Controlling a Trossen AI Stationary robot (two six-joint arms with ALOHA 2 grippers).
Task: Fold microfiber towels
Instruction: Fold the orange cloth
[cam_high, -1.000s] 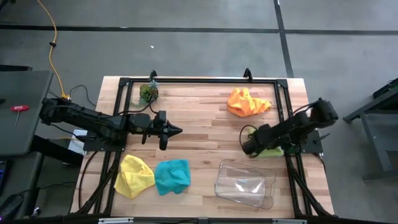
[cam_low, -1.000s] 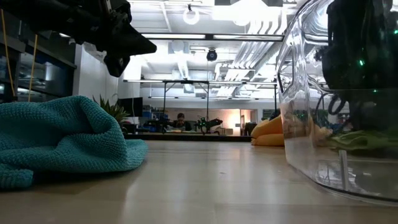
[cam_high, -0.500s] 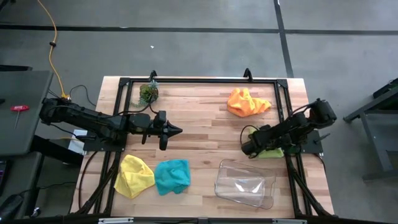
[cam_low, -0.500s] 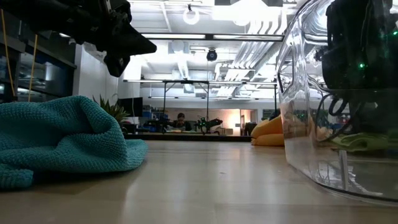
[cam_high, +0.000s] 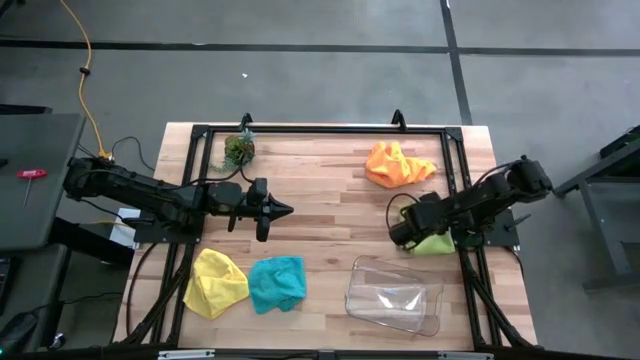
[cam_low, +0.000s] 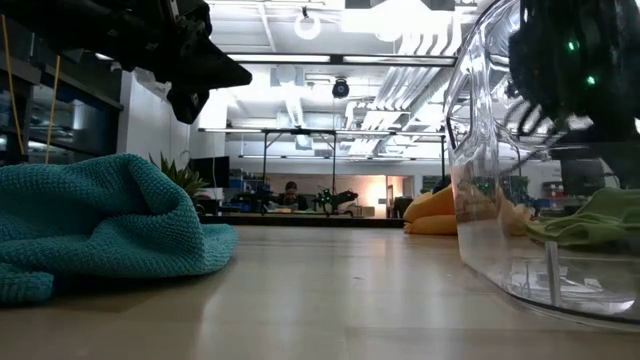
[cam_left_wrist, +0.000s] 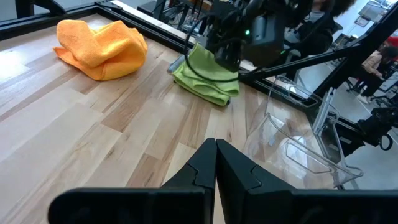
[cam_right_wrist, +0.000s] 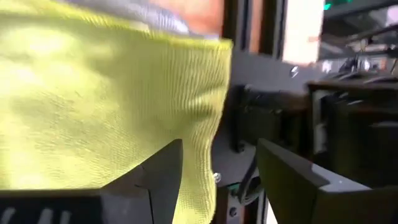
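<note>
lime green towel (cam_high: 436, 243) now off right hand (cam_high: 400, 232)

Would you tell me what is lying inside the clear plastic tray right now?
Nothing visible inside the clear tray; bare table shows through it. The green towel lies beside it.

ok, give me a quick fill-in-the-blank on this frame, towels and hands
1. The towel under the right hand is ____.
2. The left hand has its fingers ____.
3. The teal towel lies beside the ____ towel.
4. The clear tray holds ____ towels.

Missing words: lime green; shut; yellow; no
</note>
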